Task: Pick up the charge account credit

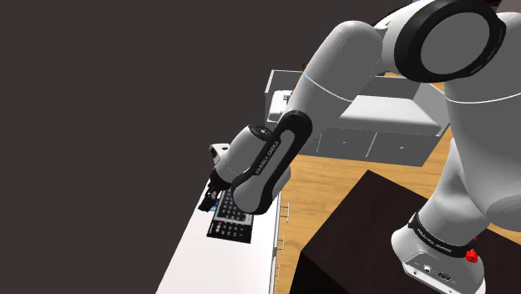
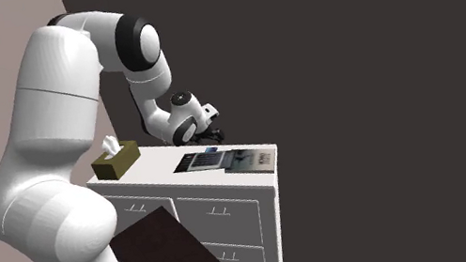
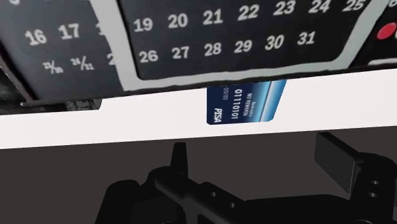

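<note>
**Card half under the calendar, fingers apart above it**

In the wrist view the blue credit card (image 3: 245,103) lies flat on the white counter (image 3: 95,127), one end tucked under the edge of a dark calendar (image 3: 210,44). How much of it is hidden cannot be told. Its white print, "01110101" and "PISA", runs crosswise to the calendar's edge. So the long axis runs out from under the calendar towards the black fingers (image 3: 180,159), with the "PISA" end nearest them. The fingers stand well apart with nothing between them, and the card lies ahead of the gap, near its middle.

The wrist view alone shows the print and the calendar's numbers. The second exterior view shows the hand low over the calendar at the picture's middle. An olive tissue box (image 2: 116,159) stands at the counter's left end, and white drawer fronts (image 2: 220,215) lie below. In the shoulder view the forearm covers the hand; the calendar lies lower left of centre, with wood floor (image 1: 321,179) and the dark stand (image 1: 367,225) to its right.
</note>
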Action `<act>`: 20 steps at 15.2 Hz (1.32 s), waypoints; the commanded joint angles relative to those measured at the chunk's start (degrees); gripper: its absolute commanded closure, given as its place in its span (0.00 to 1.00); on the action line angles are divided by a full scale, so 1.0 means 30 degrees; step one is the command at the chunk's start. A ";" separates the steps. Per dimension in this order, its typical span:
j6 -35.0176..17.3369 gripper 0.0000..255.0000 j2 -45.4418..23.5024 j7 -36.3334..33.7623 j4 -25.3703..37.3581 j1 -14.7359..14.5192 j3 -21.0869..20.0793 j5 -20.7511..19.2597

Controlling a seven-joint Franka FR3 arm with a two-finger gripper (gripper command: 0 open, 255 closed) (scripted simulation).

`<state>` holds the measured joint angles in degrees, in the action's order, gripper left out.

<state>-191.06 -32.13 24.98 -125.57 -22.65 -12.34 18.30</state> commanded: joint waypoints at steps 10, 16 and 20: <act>-0.0651 1.00 -0.1038 0.0085 0.0384 0.0226 -0.0211 -0.0194; -0.0315 1.00 -0.0510 0.0056 0.0196 0.0145 -0.0124 -0.0102; 0.0438 1.00 0.0561 -0.0025 -0.0109 -0.0126 0.0151 0.0093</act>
<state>-190.37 -31.38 24.96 -125.59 -22.89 -12.07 18.44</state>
